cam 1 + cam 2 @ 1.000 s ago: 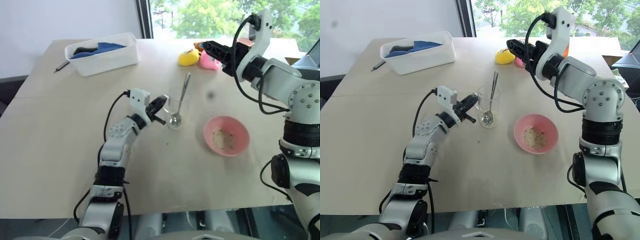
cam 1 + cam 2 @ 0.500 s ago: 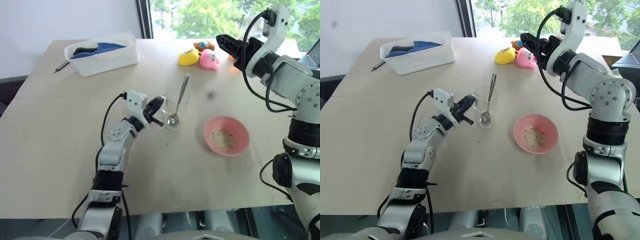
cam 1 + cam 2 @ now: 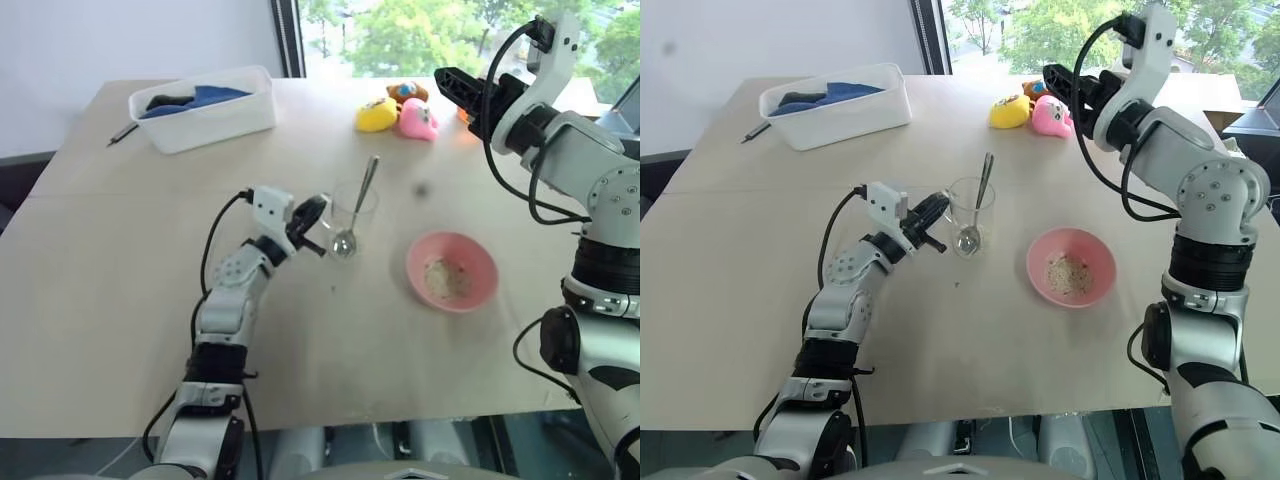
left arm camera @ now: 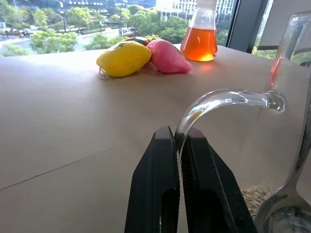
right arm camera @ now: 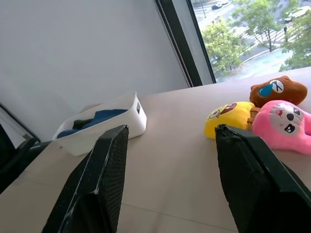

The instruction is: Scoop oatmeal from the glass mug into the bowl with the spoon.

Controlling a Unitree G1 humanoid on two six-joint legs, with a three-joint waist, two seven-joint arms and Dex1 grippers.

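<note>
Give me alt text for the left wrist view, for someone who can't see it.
The left gripper is shut on the curved handle of the glass mug, with the spoon and some oatmeal inside. Beyond on the table lie yellow and pink plush toys and a flask of orange liquid.

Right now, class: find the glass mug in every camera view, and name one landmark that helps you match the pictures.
Left eye view: glass mug at table centre.
Right eye view: centre, left of the bowl.
Left wrist view: its handle between the left gripper fingers.
Right wrist view: no mug.
Shared landmark: yellow plush toy.
</note>
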